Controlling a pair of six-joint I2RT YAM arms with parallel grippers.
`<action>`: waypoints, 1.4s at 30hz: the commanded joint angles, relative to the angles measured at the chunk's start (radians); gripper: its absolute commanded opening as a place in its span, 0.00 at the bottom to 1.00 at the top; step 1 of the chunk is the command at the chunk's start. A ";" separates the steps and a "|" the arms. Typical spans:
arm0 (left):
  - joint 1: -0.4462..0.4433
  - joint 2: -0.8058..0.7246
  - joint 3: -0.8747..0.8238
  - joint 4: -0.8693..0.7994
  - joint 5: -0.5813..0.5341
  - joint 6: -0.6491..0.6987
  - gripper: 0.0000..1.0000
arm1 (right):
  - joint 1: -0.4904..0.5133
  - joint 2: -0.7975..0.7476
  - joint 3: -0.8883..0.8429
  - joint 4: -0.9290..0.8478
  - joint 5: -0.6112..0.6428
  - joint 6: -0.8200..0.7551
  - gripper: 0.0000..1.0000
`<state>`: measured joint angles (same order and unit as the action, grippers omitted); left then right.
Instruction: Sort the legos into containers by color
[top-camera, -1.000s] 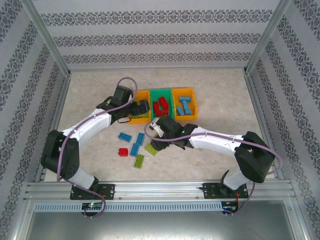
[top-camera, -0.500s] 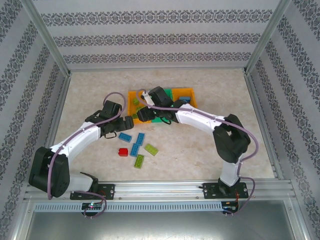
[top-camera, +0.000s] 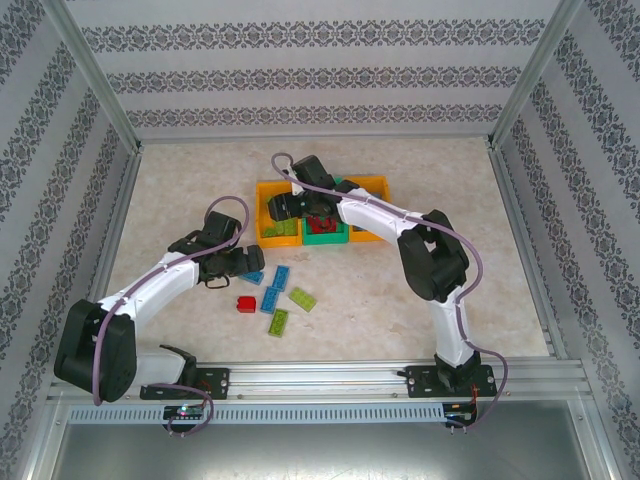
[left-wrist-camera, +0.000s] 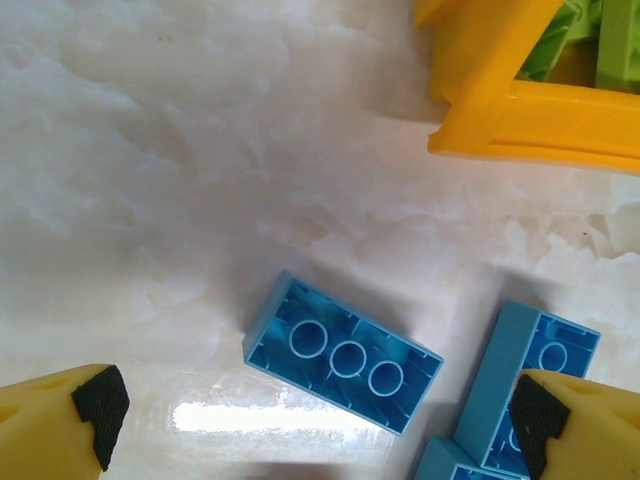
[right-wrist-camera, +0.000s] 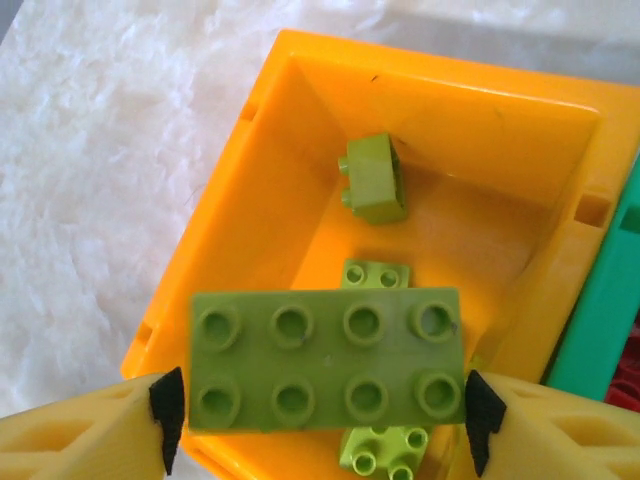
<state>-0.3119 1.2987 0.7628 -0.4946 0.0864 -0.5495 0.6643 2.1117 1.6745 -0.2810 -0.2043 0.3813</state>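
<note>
**Right arm.** My right gripper (right-wrist-camera: 324, 418) hangs over the left orange bin (right-wrist-camera: 215, 250), with a green brick (right-wrist-camera: 325, 360) level between its pads. The pads sit so close to the brick's ends that I cannot tell whether it is clamped or freed. Smaller green bricks (right-wrist-camera: 375, 178) lie in the bin below. Step in hand: depositing green.

**Left arm.** My left gripper (left-wrist-camera: 318, 410) is spread wide, low over the table, straddling an upturned blue brick (left-wrist-camera: 340, 352).

**Next, as I judge it.** Drop the green brick clear and lift out. Then lower the left fingers and close on the blue brick, avoiding its blue neighbour (left-wrist-camera: 520, 370).
</note>
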 joint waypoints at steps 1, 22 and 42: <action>0.009 0.003 -0.024 -0.007 0.029 0.005 1.00 | -0.003 0.025 0.045 -0.040 -0.002 0.023 0.81; 0.008 0.128 -0.023 0.020 0.144 -0.277 0.98 | 0.021 -0.217 -0.189 0.122 -0.003 0.017 0.84; 0.010 0.289 0.090 0.004 0.113 -0.272 0.79 | -0.030 -0.559 -0.581 0.108 0.130 -0.046 0.88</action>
<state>-0.3119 1.5520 0.8310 -0.5201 0.1955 -0.8299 0.6449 1.6138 1.1378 -0.1665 -0.1150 0.3592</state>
